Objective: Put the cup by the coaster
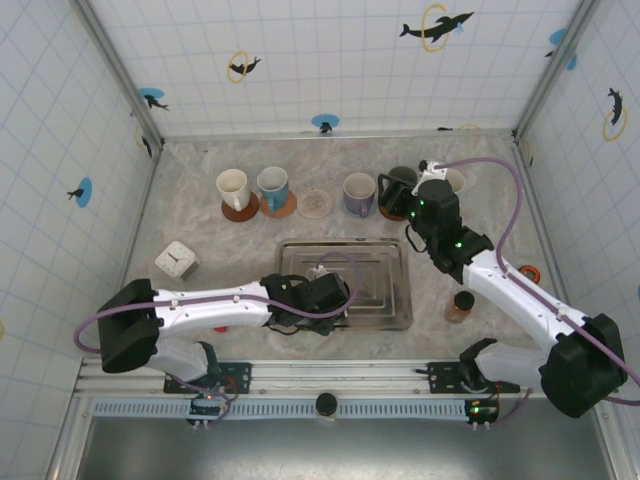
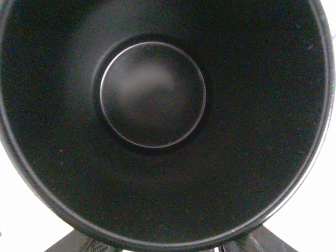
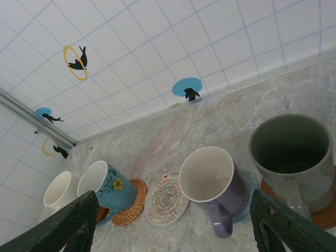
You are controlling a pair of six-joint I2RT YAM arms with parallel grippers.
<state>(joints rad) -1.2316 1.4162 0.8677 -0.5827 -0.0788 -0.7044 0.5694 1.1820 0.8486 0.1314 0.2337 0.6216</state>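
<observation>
Fingertips (image 2: 71, 245) of left gripper (image 2: 163, 247): dark stubs at 5 and 7 o'clock of the wrist view, just outside the rim of the black cup (image 2: 152, 94). Not possible to tell whether clamped on the wall or loose. Cup mouth turned straight at the wrist camera, long axis in line with the viewing direction, round base near centre. In the top view, left gripper set over the 7 o'clock corner of the metal tray (image 1: 405, 290), at 6 o'clock from the empty woven coaster (image 1: 315, 203) and well apart from it.

Right gripper (image 3: 173, 202): fingers spread wide, nothing between them, hovering near the purple mug (image 3: 210, 184) and grey mug (image 3: 294, 152). Coaster flanked by blue mug (image 1: 272, 183) at 9 o'clock, purple mug at 3 o'clock.

Marbled tabletop (image 1: 230, 250); white tiled walls (image 1: 300, 60) with dolphin decals.
</observation>
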